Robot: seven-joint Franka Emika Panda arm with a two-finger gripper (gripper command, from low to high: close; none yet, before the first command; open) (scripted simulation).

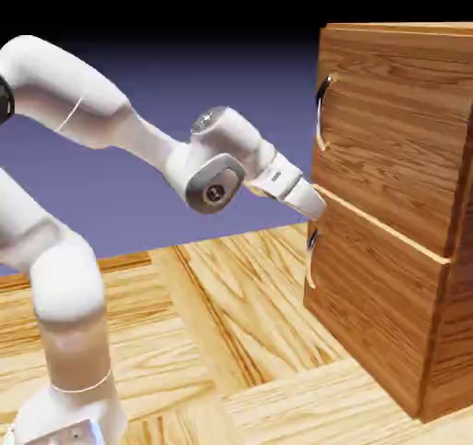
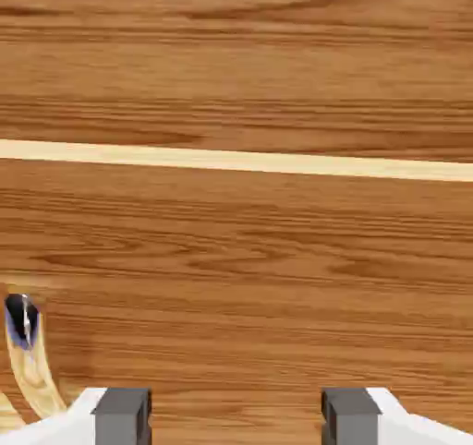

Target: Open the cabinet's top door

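Note:
The cabinet [image 1: 443,277] of reddish-brown wood stands at the exterior view's right. Its top door [image 1: 388,129] lies flat against the body, with a long curved grey handle [image 1: 321,111] on its left edge. My gripper [image 1: 317,209] is below that handle, right at the pale seam between the top door and the lower panel [image 1: 369,314]. In the hand view wood grain fills the frame, crossed by the seam [image 2: 236,162]. My gripper [image 2: 236,417] is open, with only wood showing between its fingertips [image 2: 122,415]. One end of a curved metal handle [image 2: 23,342] shows at the lower left; I cannot tell which panel's.
The lower panel carries a smaller handle [image 1: 311,258] just under my gripper. The cabinet stands on a wooden floor [image 1: 231,342]. My arm's forearm and wrist [image 1: 217,171] stretch in from the left.

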